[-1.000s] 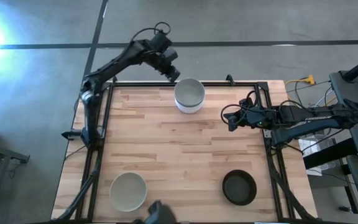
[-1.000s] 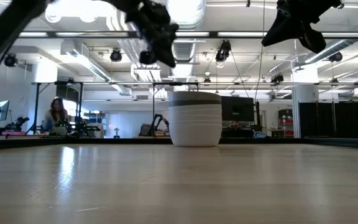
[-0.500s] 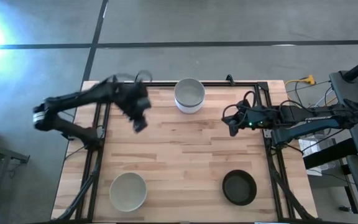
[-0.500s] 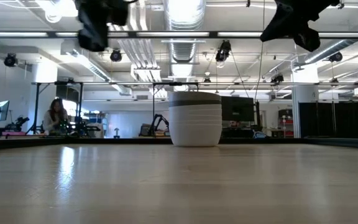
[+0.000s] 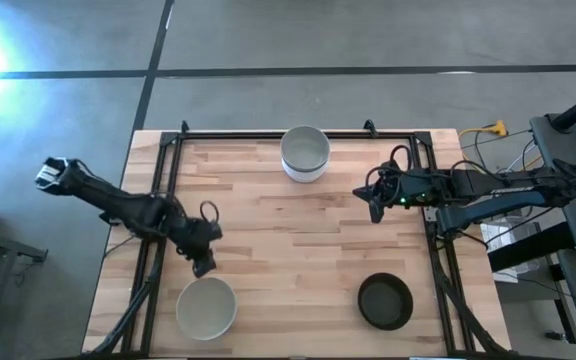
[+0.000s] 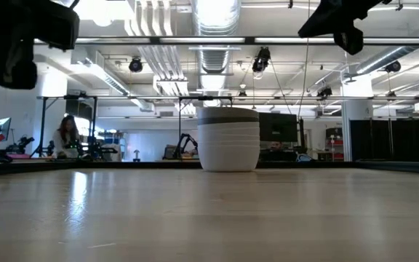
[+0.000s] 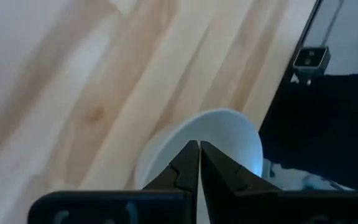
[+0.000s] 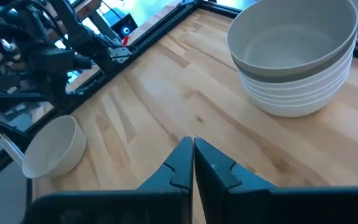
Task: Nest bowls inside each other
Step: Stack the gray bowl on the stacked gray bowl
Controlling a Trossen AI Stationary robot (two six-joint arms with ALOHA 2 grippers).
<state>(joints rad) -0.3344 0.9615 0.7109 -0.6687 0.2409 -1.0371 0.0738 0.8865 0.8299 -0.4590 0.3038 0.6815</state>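
Dark jointed arms [image 5: 128,205], looped black cables

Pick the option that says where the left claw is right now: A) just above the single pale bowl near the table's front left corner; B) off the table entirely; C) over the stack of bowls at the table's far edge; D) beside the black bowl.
A: the high view shows the left claw, shut, right next to the pale bowl, far from the stack and the black bowl.

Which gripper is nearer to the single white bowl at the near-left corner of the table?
Left. The left gripper hovers just beside the white bowl; the right gripper is far across the table.
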